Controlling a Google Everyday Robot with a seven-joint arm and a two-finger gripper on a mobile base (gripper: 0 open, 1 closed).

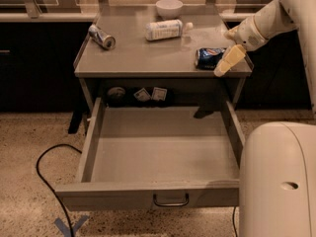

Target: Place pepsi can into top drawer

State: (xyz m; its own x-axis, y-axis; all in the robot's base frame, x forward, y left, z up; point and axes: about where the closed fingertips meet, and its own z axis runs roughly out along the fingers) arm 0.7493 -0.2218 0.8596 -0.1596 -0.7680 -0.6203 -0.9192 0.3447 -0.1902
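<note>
The pepsi can (pixel 208 57) is blue and lies on its side at the right front of the cabinet top (pixel 148 53). My gripper (pixel 228 48) is at the can's right end, low over the cabinet top. It is open, with one pale finger (pixel 226 62) in front of the can and the other behind it. The top drawer (pixel 148 196) is pulled fully out below. Its inside holds nothing and its dark loop handle (pixel 171 200) is at the centre of the front panel.
A silver-grey can (pixel 101 36) lies at the left of the cabinet top. A white bottle (pixel 165 29) lies at the back and a white bowl (pixel 169 7) stands behind it. Small items sit on the shelf (pixel 143 94) under the top. A black cable (pixel 44 177) runs on the floor at the left. Part of my white arm (pixel 279 181) is at the lower right.
</note>
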